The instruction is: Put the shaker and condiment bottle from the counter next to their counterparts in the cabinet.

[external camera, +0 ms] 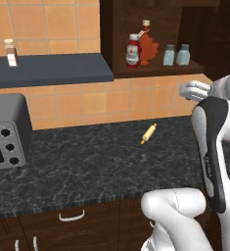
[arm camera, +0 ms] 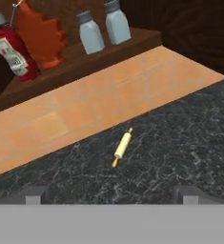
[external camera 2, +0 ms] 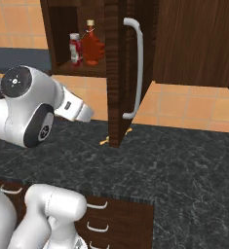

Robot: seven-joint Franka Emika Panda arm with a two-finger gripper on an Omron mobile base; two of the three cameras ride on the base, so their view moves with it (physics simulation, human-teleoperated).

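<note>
Inside the dark brown cabinet the red condiment bottle stands on the shelf, touching the left side of the maple-leaf bottle. Right of them two pale blue-grey shakers stand side by side, also seen as shakers in the hand view; I cannot tell them apart. My gripper is open and empty, its fingertips wide apart, held over the dark counter below the shelf's right end and pulled back from it.
A small rolling pin lies on the counter near the tiled wall. A toaster oven stands at the left. The blue-grey wall shelf carries two jars. The open cabinet door with its long handle juts out over the counter.
</note>
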